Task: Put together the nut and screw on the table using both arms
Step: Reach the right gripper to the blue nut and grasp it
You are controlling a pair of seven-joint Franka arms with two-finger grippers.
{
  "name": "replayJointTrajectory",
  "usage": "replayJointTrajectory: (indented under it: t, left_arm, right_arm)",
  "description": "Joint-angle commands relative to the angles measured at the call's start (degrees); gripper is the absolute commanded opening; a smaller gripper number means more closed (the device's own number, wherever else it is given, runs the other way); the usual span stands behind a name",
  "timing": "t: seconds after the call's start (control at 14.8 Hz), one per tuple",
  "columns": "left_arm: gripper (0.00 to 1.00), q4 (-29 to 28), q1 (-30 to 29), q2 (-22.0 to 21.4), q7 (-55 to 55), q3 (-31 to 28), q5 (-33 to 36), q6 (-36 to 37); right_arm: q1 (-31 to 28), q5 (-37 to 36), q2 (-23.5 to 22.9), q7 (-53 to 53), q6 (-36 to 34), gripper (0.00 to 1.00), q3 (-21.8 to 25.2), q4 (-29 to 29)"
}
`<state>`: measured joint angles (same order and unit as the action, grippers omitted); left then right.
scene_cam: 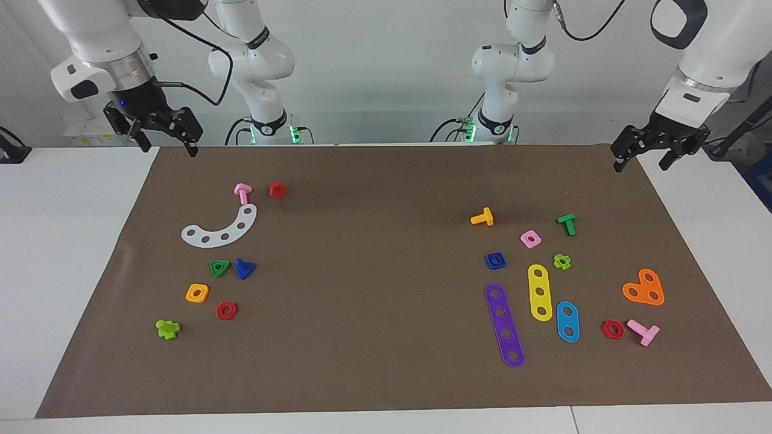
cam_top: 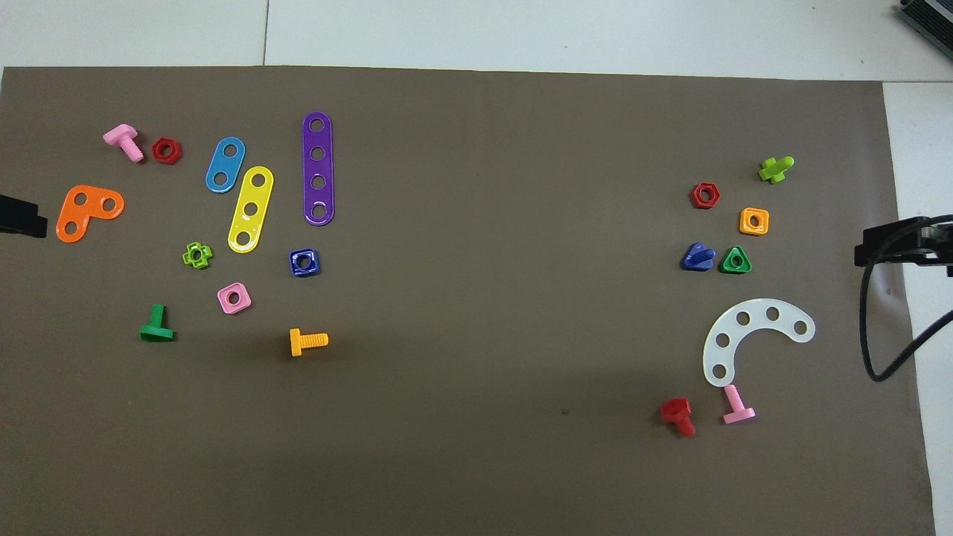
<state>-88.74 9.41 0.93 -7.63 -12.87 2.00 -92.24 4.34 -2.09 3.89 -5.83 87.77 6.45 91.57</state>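
The blue square nut (scene_cam: 495, 260) lies flat on the brown mat (scene_cam: 374, 313) toward the left arm's end of the table, beside a pink square nut; it also shows in the overhead view (cam_top: 305, 262). The blue screw (scene_cam: 244, 268) with its triangular head lies toward the right arm's end, beside a green triangular nut (scene_cam: 219, 268); it also shows in the overhead view (cam_top: 697, 257). My left gripper (scene_cam: 642, 161) hangs open and empty over the mat's edge at its own end. My right gripper (scene_cam: 167, 144) hangs open and empty over the mat's edge at its own end.
Near the blue nut lie a purple strip (scene_cam: 504, 325), a yellow strip (scene_cam: 540, 292), a blue strip (scene_cam: 567, 322), an orange bolt (scene_cam: 482, 217) and a pink nut (scene_cam: 530, 239). Near the screw lie a white curved strip (scene_cam: 221, 229), an orange nut (scene_cam: 197, 293) and a red nut (scene_cam: 227, 310).
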Motion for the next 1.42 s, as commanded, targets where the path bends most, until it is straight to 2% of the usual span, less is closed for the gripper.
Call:
replayJointTrajectory:
  t: [0.0,0.4,0.61,0.88,1.08,1.35]
  left_arm:
    - [1.00,-1.4,-0.1,-1.3,-0.4,0.2,1.0,0.1]
    - [1.00,-1.4,-0.1,-1.3,-0.4,0.2,0.9,0.1]
    - [1.00,-1.4,-0.1,-1.3,-0.4,0.2,0.9,0.1]
    - [1.00,-1.4,-0.1,-1.3,-0.4,0.2,1.0,0.1]
    - [1.00,-1.4,-0.1,-1.3,-0.4,0.2,1.0,0.0]
    - [1.00,-1.4,-0.1,-1.3,-0.4,0.2,0.9,0.1]
  right_arm:
    - [-0.1,0.9,0.8,-1.0,0.1,1.00,-0.3,1.2]
    - [0.0,1.3,0.9,-1.0,-1.1,1.00,-0.3,1.2]
    - [-0.1,1.4,3.0,-0.4,0.6,1.00,-0.7,5.4]
    - [1.1,2.3,1.3,3.4,2.0,1.00,-0.7,4.9]
    - [1.4,3.7,-1.9,7.8,13.4,1.00,-0.7,11.1]
    - [2.3,3.8,-9.1,19.3,25.0,1.00,-0.7,15.5]
